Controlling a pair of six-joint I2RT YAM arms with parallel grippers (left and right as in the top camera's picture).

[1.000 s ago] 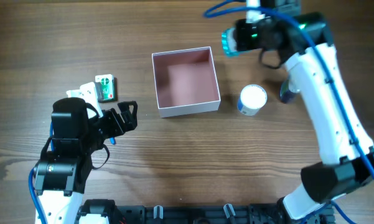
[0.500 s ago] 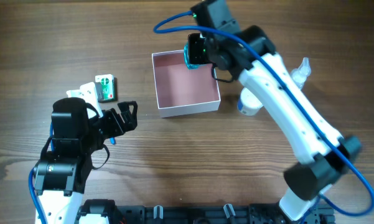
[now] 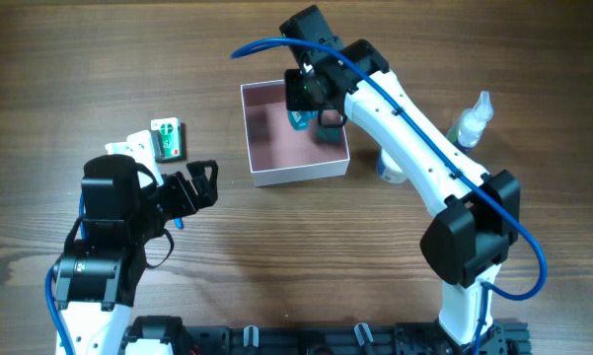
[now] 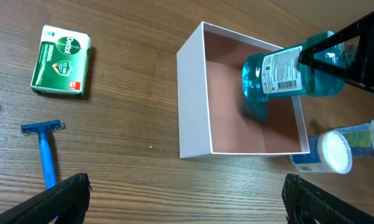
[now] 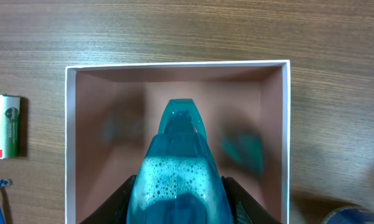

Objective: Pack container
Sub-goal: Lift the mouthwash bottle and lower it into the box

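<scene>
Surface: your wood-grain table (image 3: pixel 306 266) carries the container (image 3: pixel 298 175) at mid-table. Your right gripper (image 3: pixel 308 106) is clamped on a teal mouthwash bottle (image 4: pixel 292 65) over its pink interior (floor contact unclear). Your left gripper (image 3: pixel 203 184) is spread wide, empty, near a green soap box (image 4: pixel 61 60).

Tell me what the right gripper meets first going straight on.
The teal bottle in the right gripper would likely meet the pink floor of the container; depth is unclear.
</scene>
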